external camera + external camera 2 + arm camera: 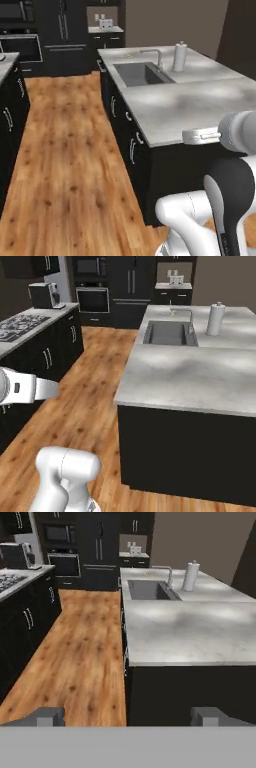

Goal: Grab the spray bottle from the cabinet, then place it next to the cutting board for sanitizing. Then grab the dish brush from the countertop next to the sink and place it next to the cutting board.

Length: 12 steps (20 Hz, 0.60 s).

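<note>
So your biggest thing here is the wood floor [80,657], running up the middle toward 12 o'clock between the dark cabinet runs. Right of it sits the table [200,637], that grey-white marbled island slab over dark fronts, stretching from about 3 o'clock up to 1. At the far wall, 12 o'clock, you've got the tall dark cabinet [97,547] with its silver bar handles, and an open recess beside it holding a couple of small pale things I can't make out.

The sink [147,589] is sunk into the far end of the table, faucet [167,573] curving over its right edge. Just right of that stands a white paper-towel roll [190,576], upright.

Your tool [127,716] is released, both fingertips [47,716] spread wide apart, nothing between them, hovering off the table's near end.
</note>
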Motion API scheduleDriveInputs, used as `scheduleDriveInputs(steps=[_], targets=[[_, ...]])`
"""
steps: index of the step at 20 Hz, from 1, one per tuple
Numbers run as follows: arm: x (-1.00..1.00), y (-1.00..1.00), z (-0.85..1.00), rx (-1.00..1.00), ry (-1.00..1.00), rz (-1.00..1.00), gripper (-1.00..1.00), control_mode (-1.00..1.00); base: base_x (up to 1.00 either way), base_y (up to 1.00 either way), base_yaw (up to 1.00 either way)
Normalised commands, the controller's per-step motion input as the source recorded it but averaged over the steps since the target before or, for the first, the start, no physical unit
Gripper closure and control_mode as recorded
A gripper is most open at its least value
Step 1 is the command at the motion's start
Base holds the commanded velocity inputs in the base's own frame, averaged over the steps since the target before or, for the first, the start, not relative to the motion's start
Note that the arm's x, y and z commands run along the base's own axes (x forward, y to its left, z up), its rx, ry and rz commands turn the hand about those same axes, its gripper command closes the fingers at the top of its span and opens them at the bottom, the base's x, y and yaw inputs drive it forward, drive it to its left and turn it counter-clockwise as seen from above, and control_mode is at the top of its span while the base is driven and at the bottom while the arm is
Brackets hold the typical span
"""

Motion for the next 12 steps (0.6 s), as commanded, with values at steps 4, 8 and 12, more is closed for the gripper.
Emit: scheduleDriveInputs(steps=[4, 8, 12], targets=[[0.0, 0.0, 0.0, 0.0, 0.0, 0.0, -1.0, 1.0, 0.78, 0.93, -0.65], [0.0, 0.0, 0.0, 0.0, 0.0, 0.0, -1.0, 1.0, 0.89, 1.0, -0.55], [0.0, 0.0, 0.0, 0.0, 0.0, 0.0, -1.0, 1.0, 0.51, 1.0, -0.5]])
